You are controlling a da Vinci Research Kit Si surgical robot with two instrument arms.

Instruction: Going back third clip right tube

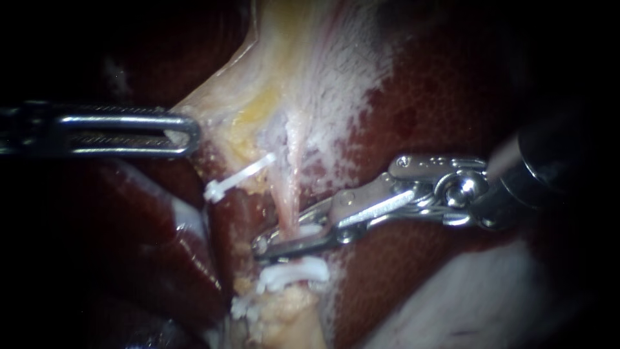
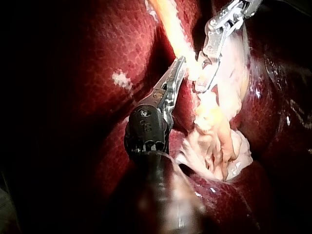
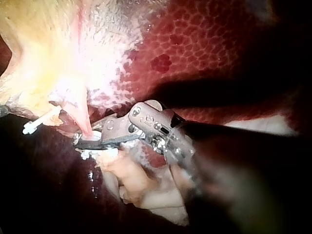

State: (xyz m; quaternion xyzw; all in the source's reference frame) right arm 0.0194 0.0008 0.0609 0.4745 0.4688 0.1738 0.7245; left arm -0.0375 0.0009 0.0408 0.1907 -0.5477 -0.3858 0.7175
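My right instrument (image 1: 271, 242) comes in from the right, its jaws shut across the pink right tube (image 1: 289, 197) with a white clip (image 1: 311, 229) between them. Just below the jaws two more white clips (image 1: 294, 274) sit on the same tube. In the right wrist view the jaws (image 3: 83, 140) hold the tube (image 3: 82, 119) at its lower end. My left instrument (image 1: 187, 134) reaches in from the left, jaws shut on the edge of the pale gallbladder tissue (image 1: 213, 106). The left wrist view shows it (image 2: 178, 66) beside the stretched pale tissue.
A white clip (image 1: 236, 178) lies on the left tube, between the two instruments. Dark red liver (image 1: 426, 97) surrounds the field on the right and below left. Yellowish fatty tissue (image 1: 284, 317) hangs under the clips.
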